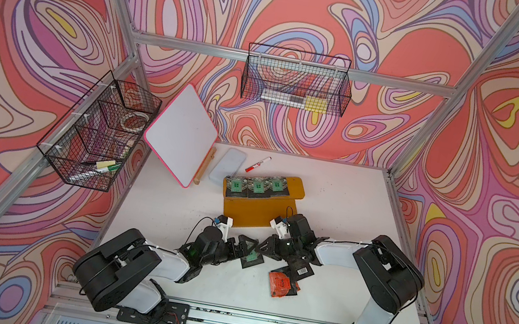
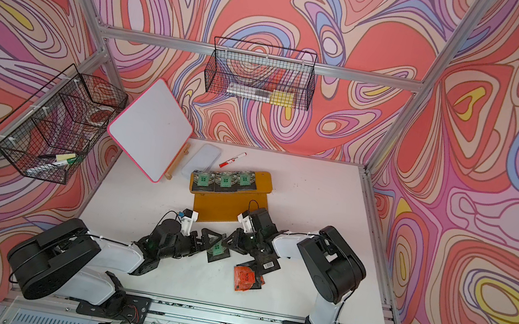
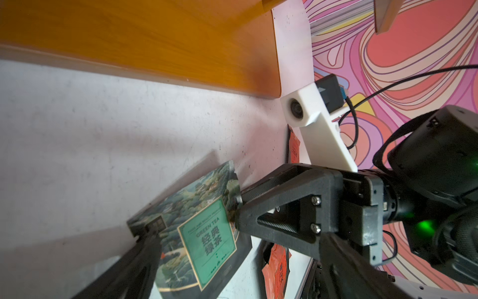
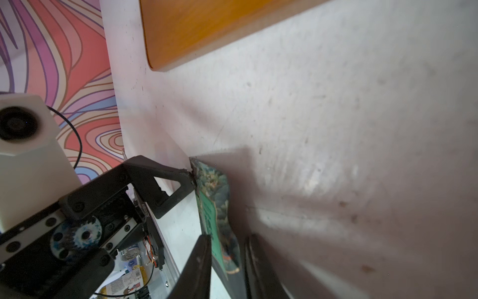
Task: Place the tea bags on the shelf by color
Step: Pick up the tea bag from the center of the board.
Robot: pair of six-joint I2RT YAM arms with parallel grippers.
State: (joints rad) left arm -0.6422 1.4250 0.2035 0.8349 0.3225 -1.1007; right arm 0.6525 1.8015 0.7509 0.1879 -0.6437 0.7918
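A green tea bag [image 1: 251,259] [image 3: 204,233] [image 4: 219,214] is resting between the two grippers on the middle of the table [image 1: 366,225], near its front edge. The right gripper [image 1: 260,249] [image 4: 227,248] is closing its fingers around one edge of the bag, tilting it up on its side. The left gripper [image 1: 245,245] is standing wide open around the bag, one fingertip [image 3: 144,233] touching its opposite edge without gripping.

Three more green bags [image 1: 258,186] are lying side by side on the upper step of the shelf [image 1: 249,213], filling its left and middle; the lower step is lying bare. An orange bag [image 1: 280,282] and a black-backed bag [image 1: 300,269] are lying heaped on the table just right of the grippers, toward the front edge.
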